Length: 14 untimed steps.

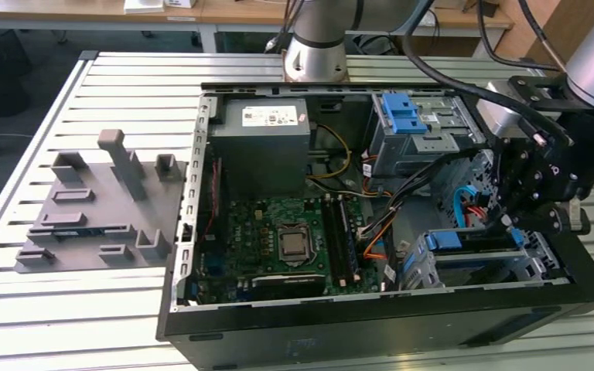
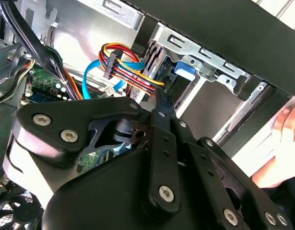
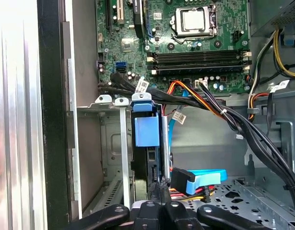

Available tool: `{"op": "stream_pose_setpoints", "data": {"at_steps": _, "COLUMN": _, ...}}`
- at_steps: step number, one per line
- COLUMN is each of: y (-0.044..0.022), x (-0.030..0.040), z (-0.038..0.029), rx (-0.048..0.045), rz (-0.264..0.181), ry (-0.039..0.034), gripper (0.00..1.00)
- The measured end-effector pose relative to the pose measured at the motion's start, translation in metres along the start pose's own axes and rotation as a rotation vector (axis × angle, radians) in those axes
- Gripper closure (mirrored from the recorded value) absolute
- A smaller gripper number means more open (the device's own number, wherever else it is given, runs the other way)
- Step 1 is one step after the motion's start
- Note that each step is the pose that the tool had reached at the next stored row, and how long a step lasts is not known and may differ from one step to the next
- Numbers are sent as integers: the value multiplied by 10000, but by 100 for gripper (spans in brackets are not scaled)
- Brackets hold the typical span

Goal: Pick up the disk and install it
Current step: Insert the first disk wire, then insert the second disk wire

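You are looking at an open computer case (image 1: 380, 317) lying on a slatted metal table (image 1: 70, 309), with the arm reaching in from the exterior view's right. The gripper (image 1: 529, 220) hangs inside the case, just above the lower drive cage (image 1: 483, 263), which sits at the case's corner nearest the black front panel.

The disk (image 3: 146, 132) stands on edge inside that drive cage, its blue carrier bracket showing as a tab and a flat blue face between the cage's metal rails. In the exterior view you see the same blue bracket (image 1: 444, 241) at the cage's end toward the motherboard (image 1: 287, 243). In the first wrist view the gripper (image 3: 161, 191) has its thin black fingertips drawn close together right at the disk's near edge, and they appear to touch it; whether they actually pinch it you cannot tell, since the linkage hides the contact in the second wrist view (image 2: 159, 103).

A bundle of red, orange and yellow wires (image 2: 125, 72) and a blue data cable (image 3: 200, 176) run just beside the disk. The grey power supply (image 1: 264, 139) sits at the case's far end from the cage. A person's hand (image 2: 286, 124) is at the table, clear of the case. A grey moulded fixture (image 1: 101, 201) lies on the table beside the case.
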<state>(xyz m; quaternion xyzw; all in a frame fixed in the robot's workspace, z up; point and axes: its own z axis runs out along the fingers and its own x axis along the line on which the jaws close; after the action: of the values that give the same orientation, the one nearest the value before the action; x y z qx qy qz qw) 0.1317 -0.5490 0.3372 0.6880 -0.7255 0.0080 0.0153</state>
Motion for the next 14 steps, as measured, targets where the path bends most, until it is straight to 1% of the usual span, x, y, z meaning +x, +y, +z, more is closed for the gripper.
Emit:
{"op": "stream_pose_setpoints", "data": {"at_steps": 11, "y": 1, "x": 0, "z": -6, "rx": 0, "rz": -1, "ry": 1, "gripper": 89}}
{"op": "stream_pose_setpoints", "data": {"at_steps": 14, "y": 18, "x": 1, "z": -5, "rx": 9, "rz": 0, "ry": 1, "gripper": 89}}
